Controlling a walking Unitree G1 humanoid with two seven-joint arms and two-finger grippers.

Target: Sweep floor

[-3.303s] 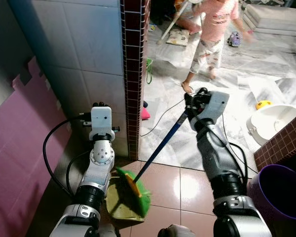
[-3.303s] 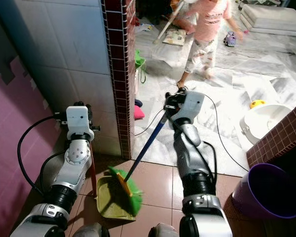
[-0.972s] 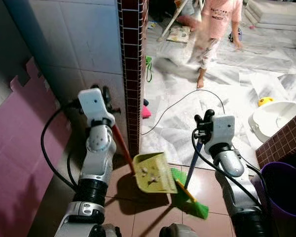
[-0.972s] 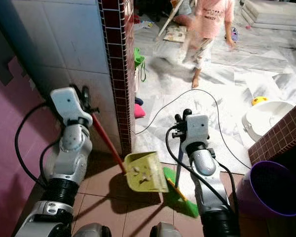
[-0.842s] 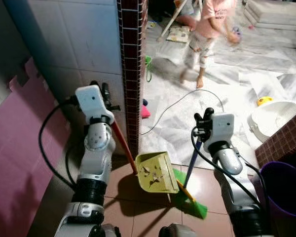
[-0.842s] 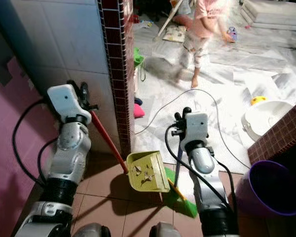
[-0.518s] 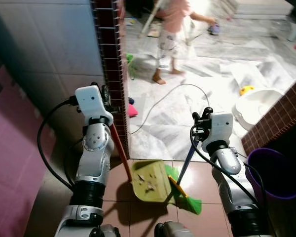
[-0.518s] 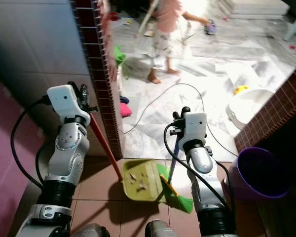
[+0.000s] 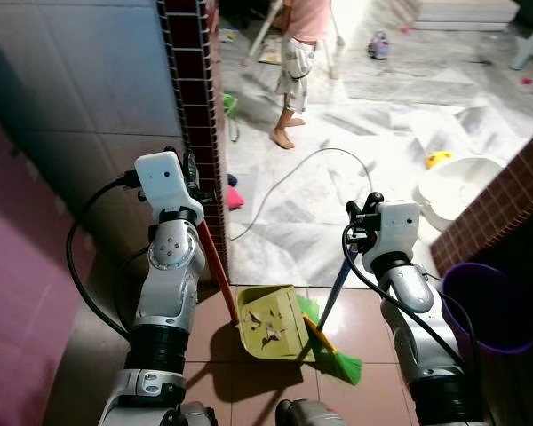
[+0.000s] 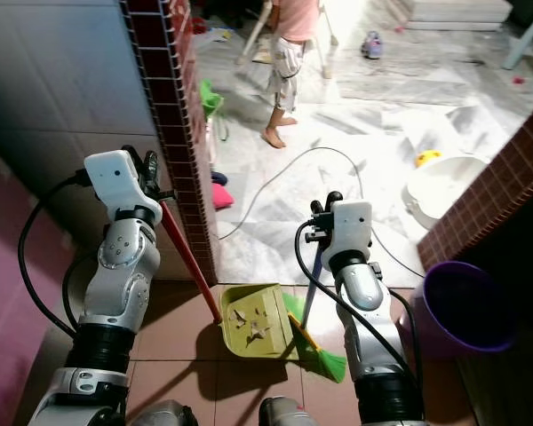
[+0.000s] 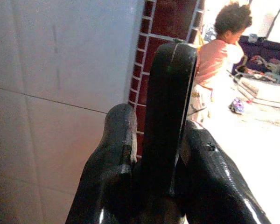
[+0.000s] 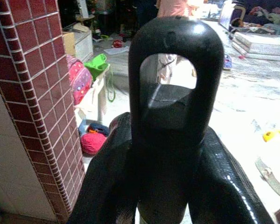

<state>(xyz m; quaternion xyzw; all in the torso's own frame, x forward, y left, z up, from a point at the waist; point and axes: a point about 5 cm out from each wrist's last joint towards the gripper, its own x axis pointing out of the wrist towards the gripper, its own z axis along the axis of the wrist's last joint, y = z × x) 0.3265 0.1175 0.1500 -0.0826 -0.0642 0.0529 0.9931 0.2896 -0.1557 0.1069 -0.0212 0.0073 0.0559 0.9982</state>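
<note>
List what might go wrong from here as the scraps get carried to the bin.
1. The dustpan hangs off the floor from the left gripper; tilting it may spill the scraps before the purple bin.
2. A cable crosses the marble floor and could snag.
3. A person stands ahead and could walk within reach of the broom in the right gripper.

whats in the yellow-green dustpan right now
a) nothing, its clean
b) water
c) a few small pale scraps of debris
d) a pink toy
c: small pale scraps lie on the flat pan of the yellow-green plastic dustpan, held by its red handle in the left gripper.
</note>
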